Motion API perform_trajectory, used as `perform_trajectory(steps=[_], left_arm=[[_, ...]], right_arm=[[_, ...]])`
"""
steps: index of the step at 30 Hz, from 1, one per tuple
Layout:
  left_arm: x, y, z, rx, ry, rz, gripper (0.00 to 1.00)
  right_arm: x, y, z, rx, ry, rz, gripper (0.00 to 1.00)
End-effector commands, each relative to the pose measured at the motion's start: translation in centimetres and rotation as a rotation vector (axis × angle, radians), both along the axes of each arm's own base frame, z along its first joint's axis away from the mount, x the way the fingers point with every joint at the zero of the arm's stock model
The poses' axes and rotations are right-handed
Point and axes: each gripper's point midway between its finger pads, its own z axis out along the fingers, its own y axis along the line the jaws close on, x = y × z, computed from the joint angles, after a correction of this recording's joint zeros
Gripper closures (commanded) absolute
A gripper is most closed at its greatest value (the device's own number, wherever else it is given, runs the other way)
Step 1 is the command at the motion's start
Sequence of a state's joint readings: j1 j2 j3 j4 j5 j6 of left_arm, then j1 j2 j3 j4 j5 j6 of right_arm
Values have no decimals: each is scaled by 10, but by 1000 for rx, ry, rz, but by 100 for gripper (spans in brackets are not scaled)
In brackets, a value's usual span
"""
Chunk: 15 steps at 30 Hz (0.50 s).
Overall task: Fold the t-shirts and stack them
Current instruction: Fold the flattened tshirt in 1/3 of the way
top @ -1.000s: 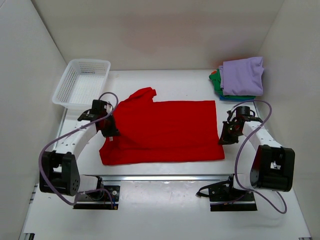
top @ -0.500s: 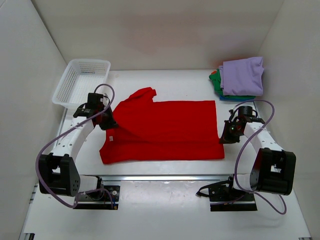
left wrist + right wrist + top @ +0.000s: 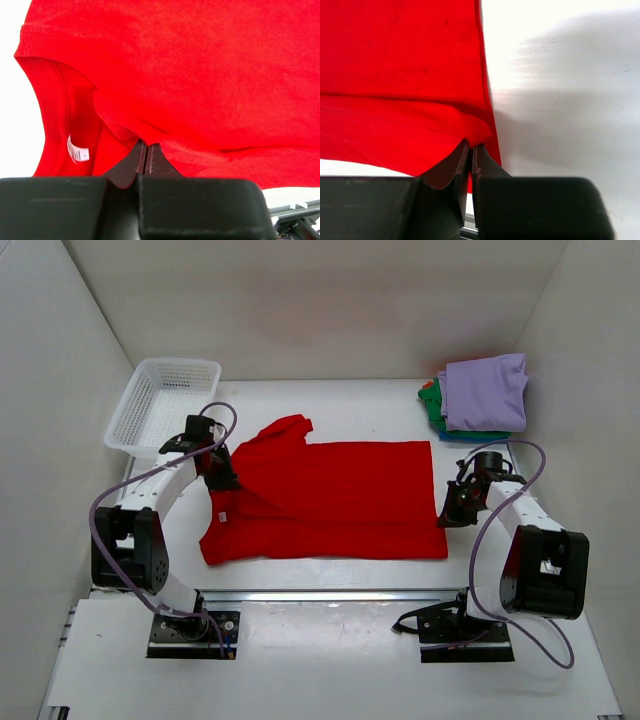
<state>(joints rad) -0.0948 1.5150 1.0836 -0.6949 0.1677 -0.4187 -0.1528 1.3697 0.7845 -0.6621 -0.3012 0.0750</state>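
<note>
Our left gripper (image 3: 222,480) is clamped onto the left edge of the red t-shirt (image 3: 330,502), by the collar end. Our right gripper (image 3: 450,514) is pinched onto the opposite edge, near the hem's near corner. In the top view we see the shirt spread across the middle of the table (image 3: 330,395), with one short sleeve pointing toward the far side. At the far right corner sits a pile of folded shirts, well apart from the red one. A lavender t-shirt (image 3: 485,390) lies on top, a green t-shirt (image 3: 431,406) pokes out at the left, and a teal t-shirt (image 3: 472,435) shows along the near edge. A white mesh basket (image 3: 165,400) stands at the far left, just beyond the left arm.

From the left wrist we look along the left gripper (image 3: 146,150). Its fingers are pressed together, nipping a raised fold of the red t-shirt (image 3: 200,75). A small white label (image 3: 77,149) shows inside the neckline, left of the fingers.

From the right wrist we see the right gripper (image 3: 471,150) with its jaws nearly touching, holding the lifted edge of the red t-shirt (image 3: 395,65). Bare table (image 3: 560,100) fills the right side.
</note>
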Motion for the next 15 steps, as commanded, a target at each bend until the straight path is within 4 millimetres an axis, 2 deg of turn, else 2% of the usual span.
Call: perform_trajectory(steps=[1, 5, 6, 7, 8, 9, 10, 11, 12, 13, 15], left_arm=[[19, 4, 10, 4, -71, 7, 100], [36, 8, 6, -10, -69, 31, 100], [42, 7, 9, -16, -73, 28, 99], [48, 6, 12, -22, -70, 31, 95], [50, 2, 15, -38, -76, 13, 81], [56, 1, 19, -40, -86, 25, 72], [63, 1, 28, -50, -112, 34, 57], [69, -3, 36, -69, -143, 29, 48], [77, -5, 42, -84, -167, 34, 44], [86, -7, 53, -97, -200, 42, 43], [103, -14, 61, -126, -229, 36, 40]], right_arm=[[17, -5, 5, -12, -44, -1, 98], [35, -9, 10, -37, -81, -9, 97], [44, -12, 14, -47, -89, -14, 90], [47, -12, 15, -51, -95, -1, 77], [51, -14, 15, -59, -89, -4, 72], [54, -15, 18, -64, -93, -5, 61], [62, -16, 21, -71, -111, -3, 51], [69, -18, 26, -74, -125, -11, 49], [76, -19, 29, -78, -136, -17, 46], [82, -20, 31, -80, -152, -16, 45], [102, -20, 41, -79, -188, -15, 46]])
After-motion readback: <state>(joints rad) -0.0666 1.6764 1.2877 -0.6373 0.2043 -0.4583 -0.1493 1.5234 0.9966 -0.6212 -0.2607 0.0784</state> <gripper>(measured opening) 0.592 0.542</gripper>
